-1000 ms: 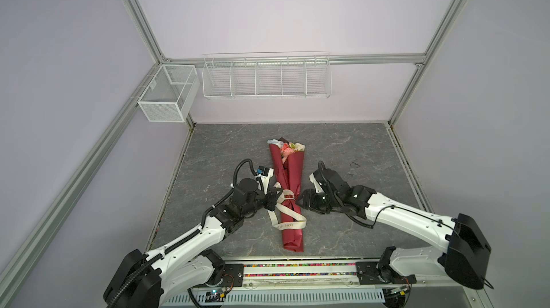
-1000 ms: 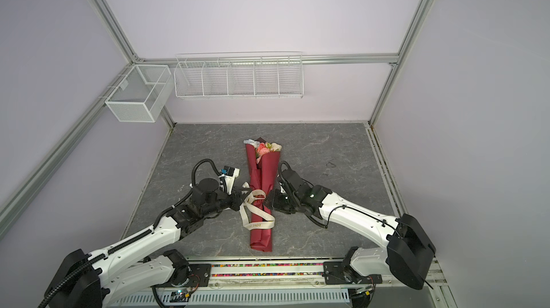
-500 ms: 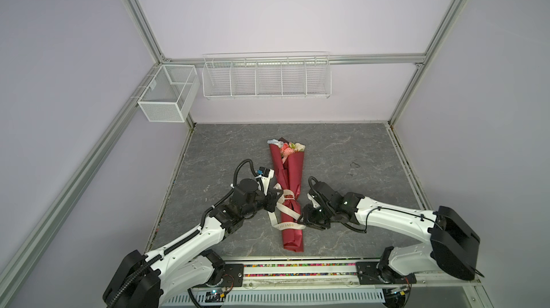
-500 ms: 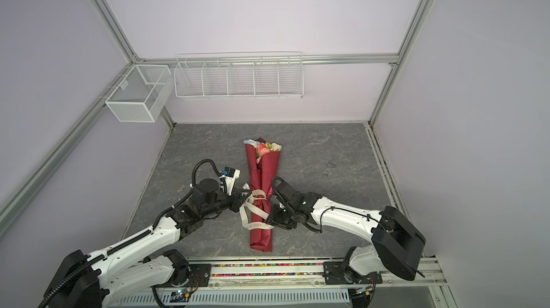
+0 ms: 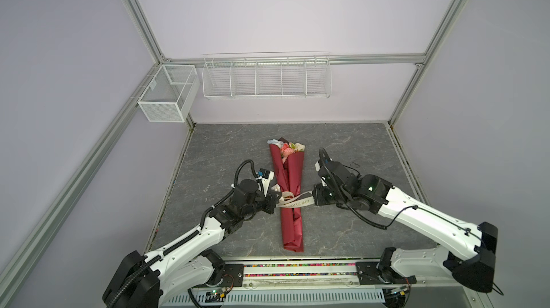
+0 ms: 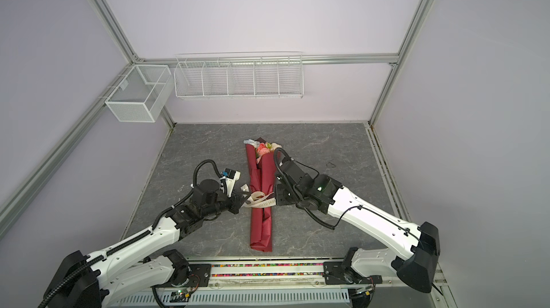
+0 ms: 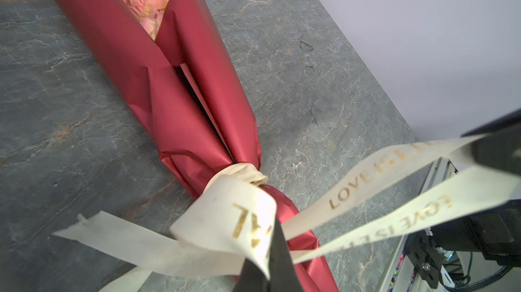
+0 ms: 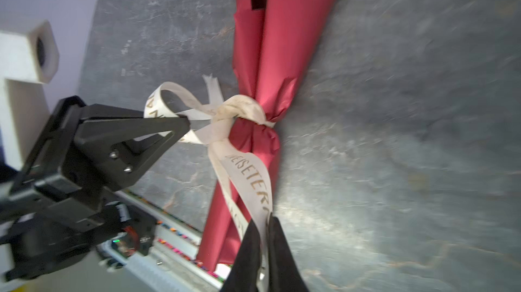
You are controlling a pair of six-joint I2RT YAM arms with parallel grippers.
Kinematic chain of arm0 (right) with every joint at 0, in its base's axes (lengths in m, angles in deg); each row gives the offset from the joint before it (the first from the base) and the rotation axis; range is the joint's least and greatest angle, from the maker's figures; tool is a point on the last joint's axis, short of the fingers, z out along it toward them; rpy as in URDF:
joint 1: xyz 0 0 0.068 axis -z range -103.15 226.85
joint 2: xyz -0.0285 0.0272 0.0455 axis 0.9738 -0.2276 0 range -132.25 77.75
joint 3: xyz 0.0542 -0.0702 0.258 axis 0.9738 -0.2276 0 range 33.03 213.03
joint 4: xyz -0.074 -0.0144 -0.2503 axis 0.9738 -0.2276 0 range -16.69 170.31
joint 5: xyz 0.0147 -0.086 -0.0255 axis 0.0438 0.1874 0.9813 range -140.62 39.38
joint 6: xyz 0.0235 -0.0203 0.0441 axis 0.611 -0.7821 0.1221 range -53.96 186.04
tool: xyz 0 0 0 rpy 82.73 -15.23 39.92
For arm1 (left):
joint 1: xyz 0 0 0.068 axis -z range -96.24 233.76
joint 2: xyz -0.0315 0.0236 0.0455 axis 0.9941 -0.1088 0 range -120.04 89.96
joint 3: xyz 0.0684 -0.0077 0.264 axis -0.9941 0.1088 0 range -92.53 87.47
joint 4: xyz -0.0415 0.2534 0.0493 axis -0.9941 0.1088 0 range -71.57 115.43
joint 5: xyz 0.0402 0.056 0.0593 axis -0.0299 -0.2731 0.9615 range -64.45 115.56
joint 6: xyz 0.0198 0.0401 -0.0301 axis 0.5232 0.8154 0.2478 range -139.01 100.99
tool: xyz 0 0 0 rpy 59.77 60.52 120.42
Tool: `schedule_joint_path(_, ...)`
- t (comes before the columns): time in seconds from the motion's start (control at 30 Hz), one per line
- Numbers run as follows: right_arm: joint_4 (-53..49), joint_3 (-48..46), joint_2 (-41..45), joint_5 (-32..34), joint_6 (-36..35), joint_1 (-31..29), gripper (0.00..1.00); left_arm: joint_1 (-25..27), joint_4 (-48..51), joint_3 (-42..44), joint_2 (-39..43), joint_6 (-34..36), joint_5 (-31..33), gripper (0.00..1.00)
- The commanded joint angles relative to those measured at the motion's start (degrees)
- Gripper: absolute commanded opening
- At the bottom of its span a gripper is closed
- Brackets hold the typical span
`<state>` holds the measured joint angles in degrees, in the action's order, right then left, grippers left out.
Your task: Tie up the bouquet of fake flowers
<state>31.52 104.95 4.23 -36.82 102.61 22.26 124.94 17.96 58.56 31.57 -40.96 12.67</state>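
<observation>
The bouquet of fake flowers (image 5: 293,169) (image 6: 262,178) lies flat near the middle of the grey stone-patterned table (image 5: 357,149), rolled in dark-red paper. Its pink and cream blooms point at the far wall and its narrow end points toward the robot's base. A cream ribbon (image 5: 295,203) (image 6: 262,202) with gold lettering is knotted around the waist of the wrap, and the paper is puckered where the knot bites.

The left gripper (image 5: 275,199) (image 6: 240,201) sits just beside the wrap on its left. Its jaws are pressed together on a loop of the ribbon; the right wrist view shows the black fingertips (image 8: 180,124) nipping that loop close to the knot (image 8: 242,110).

The right gripper (image 5: 314,198) (image 6: 276,198) is low on the opposite side, also pinching ribbon. Two strands run from the knot to it, stretched above the table in the left wrist view (image 7: 394,172). In its own wrist view the fingers (image 8: 279,248) close on the lettered strand — the picture is blurred, so it is hard to tell whether the second strand is caught too.

Neither gripper touches the paper itself.
</observation>
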Motion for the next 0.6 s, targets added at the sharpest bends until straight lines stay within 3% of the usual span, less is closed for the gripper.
schedule_joint_path(0.0,-11.0,4.2,-3.8,13.7,-20.0,-0.1,0.16,-0.2,0.3,-0.7,0.2,1.0,-0.4,0.0)
schedule_joint_path(0.07,-9.9,4.8,-6.7,14.7,-27.5,-0.1,0.2,-0.2,0.1,-0.8,-0.3,1.0,-0.6,0.0)
schedule_joint_path(0.1,-10.8,5.1,-8.4,17.3,-27.4,-0.1,0.26,-0.2,0.1,-1.0,-0.5,1.0,-0.7,0.0)
schedule_joint_path(0.17,-18.7,9.6,-13.7,22.5,-20.3,0.2,0.4,-0.2,0.5,-1.4,-0.7,1.0,-0.5,0.0)
schedule_joint_path(0.23,-22.1,10.8,-15.4,22.5,-13.5,0.2,0.49,-0.2,0.6,-1.5,-0.7,0.8,-0.4,0.0)
schedule_joint_path(0.3,-17.8,7.2,-12.7,16.1,-9.0,0.2,0.59,-0.2,0.0,-1.0,-0.5,0.4,0.2,0.0)
schedule_joint_path(0.37,-7.1,-0.6,-8.0,6.4,-4.7,0.9,0.67,-0.2,-0.1,-0.9,-0.5,0.2,0.5,0.0)
schedule_joint_path(0.5,9.8,-15.1,0.0,-8.5,12.1,4.8,0.67,-0.2,1.5,-1.7,-0.5,0.6,0.1,0.0)
schedule_joint_path(0.57,22.3,-22.6,3.7,-13.5,14.3,4.1,0.62,-0.2,2.2,-2.0,-0.4,0.9,0.0,0.0)
